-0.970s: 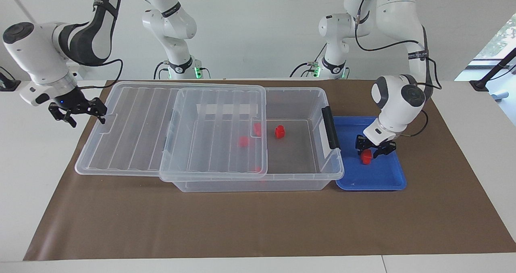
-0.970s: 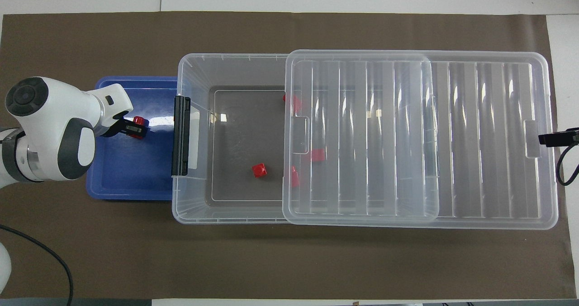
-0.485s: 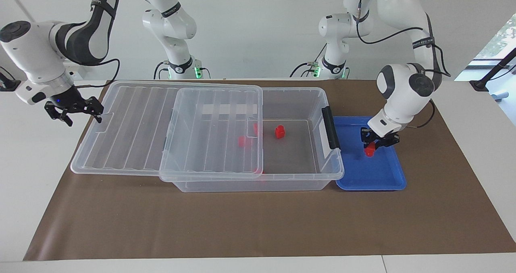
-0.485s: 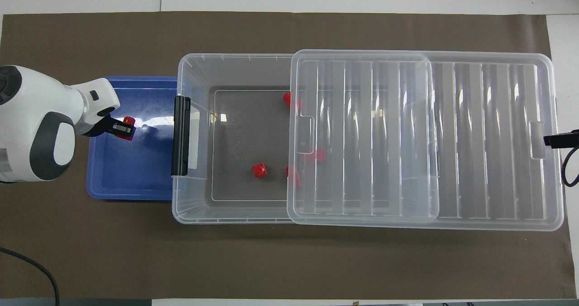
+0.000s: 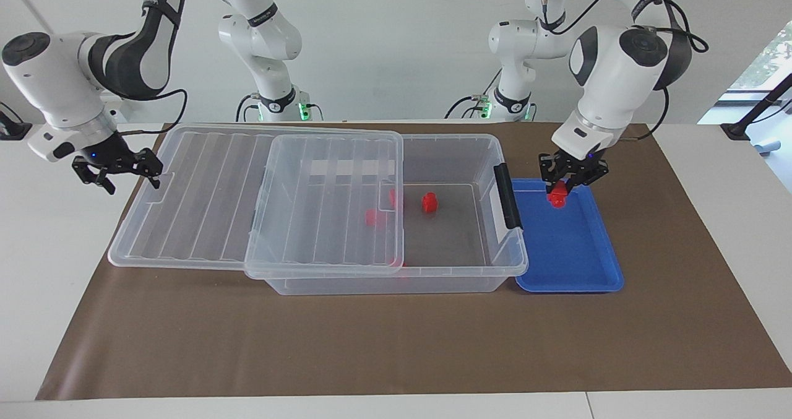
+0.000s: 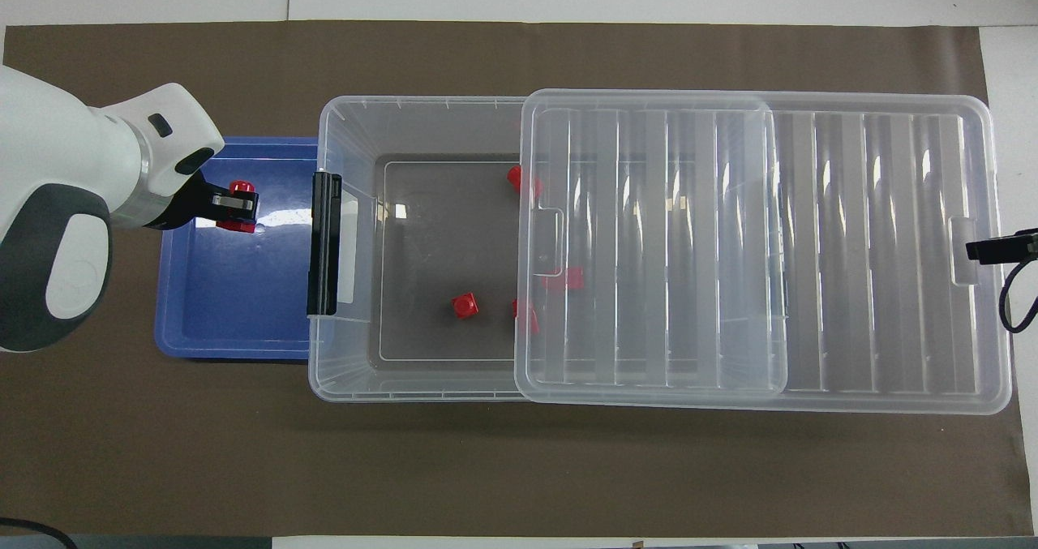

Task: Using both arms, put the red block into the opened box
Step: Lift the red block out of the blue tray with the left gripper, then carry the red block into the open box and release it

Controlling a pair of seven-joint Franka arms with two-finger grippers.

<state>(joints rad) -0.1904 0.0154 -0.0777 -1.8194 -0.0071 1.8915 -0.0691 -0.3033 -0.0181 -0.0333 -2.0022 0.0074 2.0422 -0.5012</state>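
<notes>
The red block (image 5: 559, 194) hangs in the air, clamped between the fingers of the left gripper (image 5: 568, 184), over the blue tray (image 5: 575, 264) at the part of the tray nearest the robots. It does not touch the tray floor. In the overhead view the same block (image 6: 240, 216) shows at the tip of the left gripper (image 6: 235, 207), close to the black clip handle (image 6: 323, 245) of the box.

The box (image 5: 458, 276) is one clear bin standing on the brown mat (image 5: 396, 345) in the middle of the table, with the tray just beside it toward the left arm's end. Its lid (image 5: 247, 202) is slid toward the right arm's end, so the part of the box next to the tray lies open. One loose block (image 5: 429, 202) sits uncovered on the box floor. Three more show through or at the edge of the lid: one (image 6: 519, 180) farther from the robots, and two (image 6: 569, 278) (image 6: 525, 314) near the uncovered one. That makes four red blocks in the box and one in the gripper, five in all.

The right gripper (image 5: 127, 170) waits beside the end of the lid toward the right arm's end of the table, its fingers spread apart and holding nothing.

The lower parts of the two gripper arms (image 5: 263, 41) stand at the table edge nearest the robots.
</notes>
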